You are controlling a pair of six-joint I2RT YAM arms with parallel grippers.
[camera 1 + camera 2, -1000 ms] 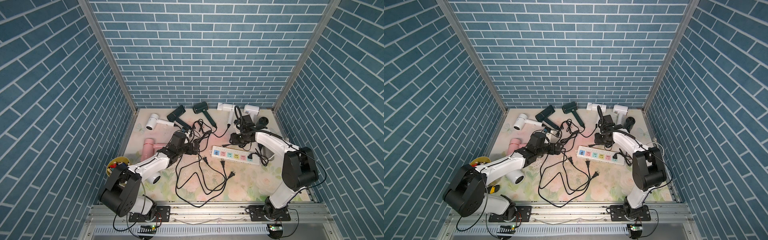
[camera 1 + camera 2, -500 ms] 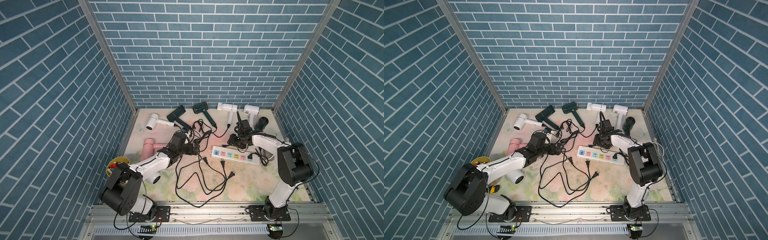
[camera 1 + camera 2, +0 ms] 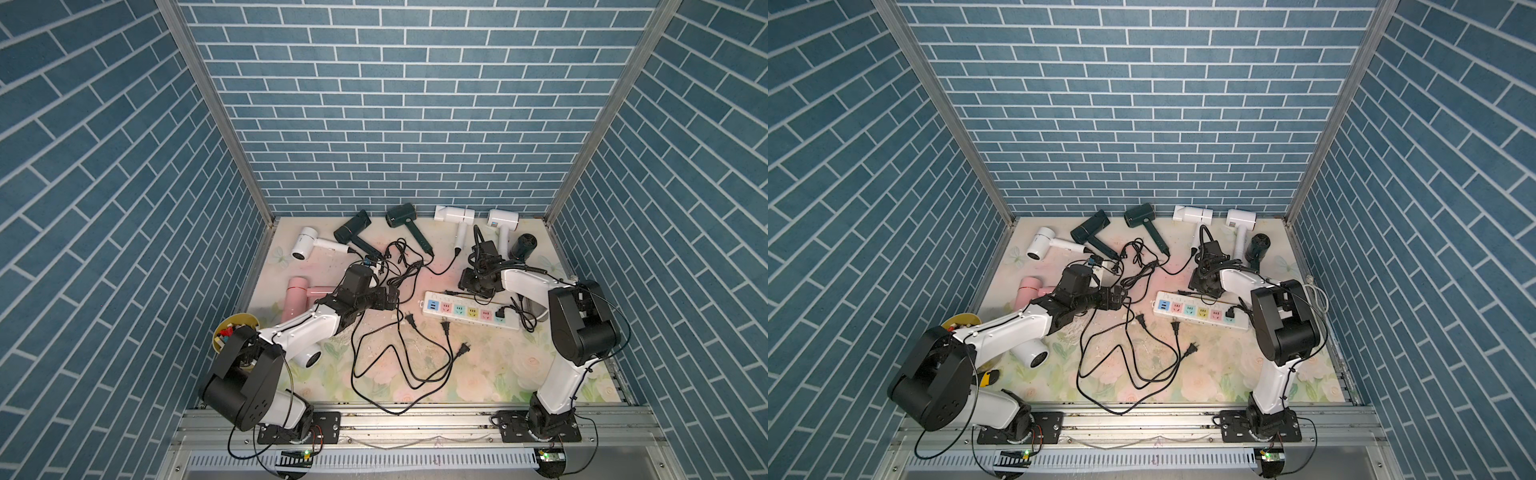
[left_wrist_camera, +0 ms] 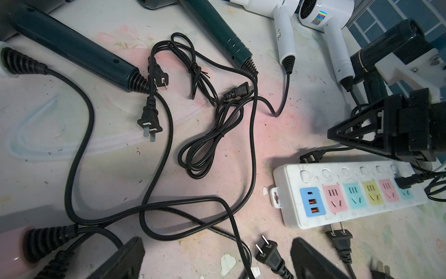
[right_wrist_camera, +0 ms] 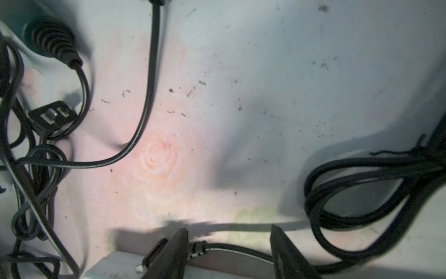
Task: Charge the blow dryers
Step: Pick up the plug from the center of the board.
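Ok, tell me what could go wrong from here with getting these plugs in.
1. The right gripper straddles thin cord just behind the plug lying at the power strip. Closing there may pinch cord rather than plug.
2. The loose cords cross each other, so pulling one could drag others.
3. The tied cord bundle may not reach the strip.

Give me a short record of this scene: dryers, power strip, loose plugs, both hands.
blow dryers: eight; four white, two dark green, one black, one pink
power strip: one plug in its end teal socket, other sockets free
loose plugs: at least three by the strip's near edge
left hand: open over tangled cords
right hand: open, straddling a cord at the strip's far edge
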